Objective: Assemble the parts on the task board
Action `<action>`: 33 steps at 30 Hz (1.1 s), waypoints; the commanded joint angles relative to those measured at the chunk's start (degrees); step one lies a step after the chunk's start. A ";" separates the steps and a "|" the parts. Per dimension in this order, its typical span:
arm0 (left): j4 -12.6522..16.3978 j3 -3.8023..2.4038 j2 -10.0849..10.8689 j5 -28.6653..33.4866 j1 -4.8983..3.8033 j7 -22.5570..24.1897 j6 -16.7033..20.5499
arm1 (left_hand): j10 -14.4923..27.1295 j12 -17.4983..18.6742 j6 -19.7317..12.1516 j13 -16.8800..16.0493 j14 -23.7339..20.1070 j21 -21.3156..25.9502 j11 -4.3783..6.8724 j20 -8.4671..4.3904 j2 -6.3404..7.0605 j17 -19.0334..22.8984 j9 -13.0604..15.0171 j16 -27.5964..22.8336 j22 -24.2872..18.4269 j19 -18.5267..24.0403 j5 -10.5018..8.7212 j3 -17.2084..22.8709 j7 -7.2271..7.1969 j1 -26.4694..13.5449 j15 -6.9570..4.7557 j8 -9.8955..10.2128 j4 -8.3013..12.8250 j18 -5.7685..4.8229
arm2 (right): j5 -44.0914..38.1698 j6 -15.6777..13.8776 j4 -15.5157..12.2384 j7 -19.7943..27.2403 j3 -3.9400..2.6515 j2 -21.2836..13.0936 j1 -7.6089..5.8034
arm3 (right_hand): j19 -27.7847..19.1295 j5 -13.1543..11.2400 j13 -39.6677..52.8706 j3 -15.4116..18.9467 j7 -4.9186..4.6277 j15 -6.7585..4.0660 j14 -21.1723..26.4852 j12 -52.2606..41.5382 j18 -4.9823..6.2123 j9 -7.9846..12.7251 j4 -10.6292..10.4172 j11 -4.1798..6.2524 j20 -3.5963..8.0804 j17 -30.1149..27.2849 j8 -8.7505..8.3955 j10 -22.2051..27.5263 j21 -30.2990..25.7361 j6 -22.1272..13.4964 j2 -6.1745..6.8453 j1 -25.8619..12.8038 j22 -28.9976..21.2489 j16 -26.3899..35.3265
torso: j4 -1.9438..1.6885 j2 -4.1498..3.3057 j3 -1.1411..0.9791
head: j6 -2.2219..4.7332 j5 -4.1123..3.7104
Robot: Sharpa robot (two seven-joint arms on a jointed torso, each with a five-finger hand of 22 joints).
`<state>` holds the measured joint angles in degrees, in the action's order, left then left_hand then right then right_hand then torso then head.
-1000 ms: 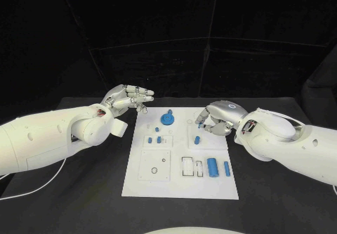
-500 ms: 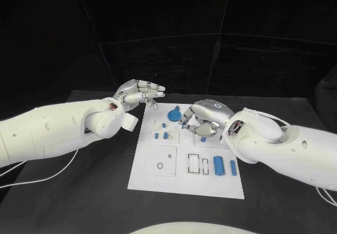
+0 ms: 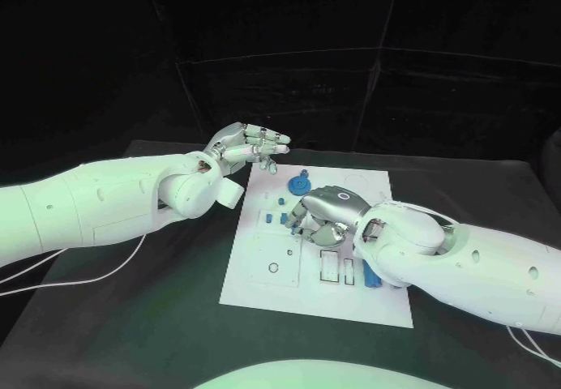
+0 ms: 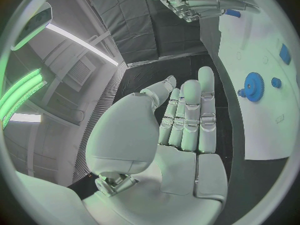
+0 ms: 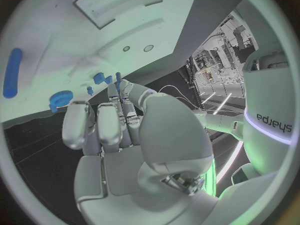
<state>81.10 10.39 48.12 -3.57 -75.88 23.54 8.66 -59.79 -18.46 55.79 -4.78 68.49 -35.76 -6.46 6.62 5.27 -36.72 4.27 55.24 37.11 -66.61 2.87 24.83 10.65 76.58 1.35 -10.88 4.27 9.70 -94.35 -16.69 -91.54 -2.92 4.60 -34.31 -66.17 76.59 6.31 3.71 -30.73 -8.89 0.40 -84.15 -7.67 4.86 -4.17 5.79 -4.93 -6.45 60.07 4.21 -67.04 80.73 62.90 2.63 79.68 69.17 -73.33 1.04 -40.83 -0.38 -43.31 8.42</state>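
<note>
Left hand [image 3: 246, 147] raised above task board's [image 3: 263, 279] far left corner, fingers loosely curled, holding nothing, right hand [image 3: 323, 215] low over board centre, grip hidden, blue gear [image 3: 301, 185] beyond it, blue cylinder [image 3: 368, 275] near right arm

Matt black table [image 3: 140, 324], smooth white matt board [image 3: 306, 290], blue plastic-looking gear [image 3: 301, 185] and cylinder [image 5: 12, 72], glossy white plastic-looking arms, satin silver metallic left hand [image 3: 248, 147] and right hand [image 3: 320, 214]
</note>
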 commanded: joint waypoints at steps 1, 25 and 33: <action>-0.05 -0.05 -0.16 0.20 -0.11 0.60 -0.75 | 0.41 -0.26 -0.09 0.08 -0.34 0.24 -0.04 0.31 -0.24 0.11 -0.06 -0.27 -0.10 0.17 -0.11 -0.27 0.21 -0.10 0.08 0.34 0.08 0.72 | -1.74 2.29 0.35 0.77 0.05 0.50 0.39 | 0.08 0.18 0.04 -0.34 -0.39 -0.11 -1.02 0.20 -0.36 0.06 0.08 -0.23 0.04 -0.04 -0.32 -0.26 0.28 -0.18 0.42 -0.10 -0.09 -0.19 | 0.05 -0.01 -0.02 | -0.20 0.35; -0.46 -0.05 -0.64 0.20 -0.11 0.65 -0.82 | 1.35 -0.94 -0.70 0.11 -3.60 3.22 -0.47 0.65 -0.57 3.51 -0.12 -4.65 -2.01 2.41 -0.11 -1.50 0.65 0.34 0.46 0.53 0.66 0.76 | -3.22 3.62 1.25 1.24 0.36 1.40 2.33 | 0.02 0.15 0.05 -0.29 -0.46 -0.04 -0.98 0.39 -0.35 0.10 0.10 -0.30 -0.02 -0.20 -0.39 -0.14 0.28 -0.34 0.65 -0.34 -0.12 -0.16 | 0.10 0.03 0.02 | -1.32 2.10; -0.54 -0.05 -0.66 0.20 -0.11 0.65 -0.95 | 1.35 -0.94 -0.70 0.11 -3.60 3.22 -0.47 0.65 -0.57 3.51 -0.12 -4.65 -2.01 2.41 -0.11 -1.50 0.65 0.34 0.46 0.53 0.66 0.76 | -3.28 3.72 1.31 1.40 0.37 1.52 2.40 | 0.01 0.19 0.05 -0.32 -0.45 -0.03 -0.97 0.42 -0.35 0.10 0.14 -0.30 -0.03 -0.20 -0.41 -0.12 0.29 -0.37 0.66 -0.33 -0.11 -0.18 | 0.06 0.02 0.02 | -1.47 2.09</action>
<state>80.56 10.39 47.52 -3.56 -75.89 23.54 8.46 -58.86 -19.13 55.28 -4.73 65.21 -32.89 -6.97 7.35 5.04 -33.26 4.21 50.99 35.20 -64.61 2.87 23.66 11.15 76.81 1.75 -10.66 4.99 9.68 -97.10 -13.40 -90.19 -2.04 4.97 -32.86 -63.73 76.59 6.31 3.67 -30.72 -9.09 0.40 -84.15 -7.45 4.87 -4.12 5.79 -4.94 -6.45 59.92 3.97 -67.03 80.72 62.69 2.86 79.45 69.10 -73.33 1.14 -40.80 -0.37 -44.73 10.52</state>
